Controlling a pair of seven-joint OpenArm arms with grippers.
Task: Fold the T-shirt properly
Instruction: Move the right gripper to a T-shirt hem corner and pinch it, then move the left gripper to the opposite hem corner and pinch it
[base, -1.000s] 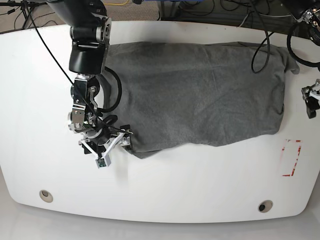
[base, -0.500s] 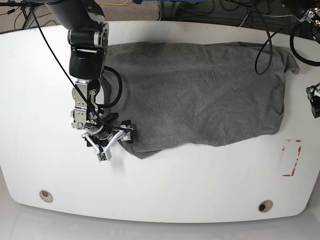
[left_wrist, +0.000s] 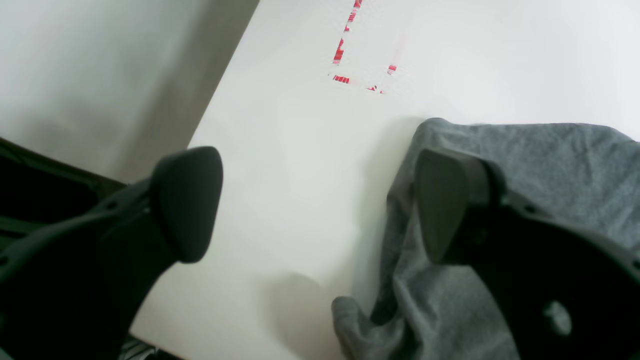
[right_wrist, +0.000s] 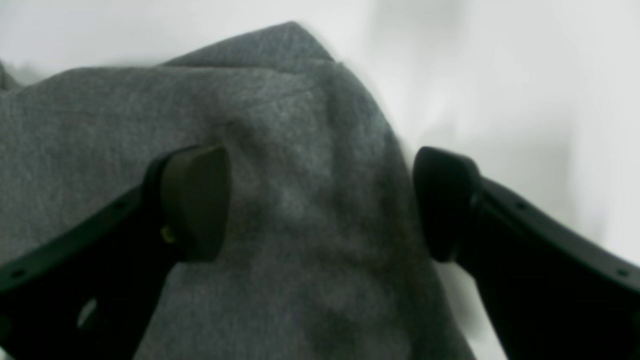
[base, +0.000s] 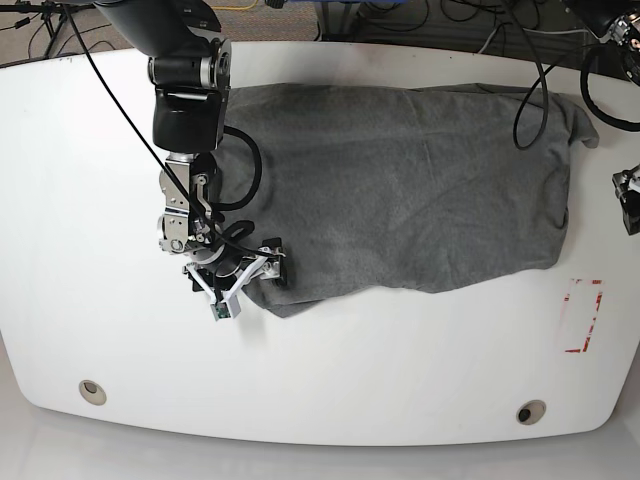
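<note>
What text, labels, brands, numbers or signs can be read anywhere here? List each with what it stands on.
None can be read.
T-shirt: plain grey, no print or label showing.
Table: no words; only a broken red rectangle outline, a mark rather than text.
Arms and fingers: no readable brand or number in any view.

No legible text or labels anywhere
</note>
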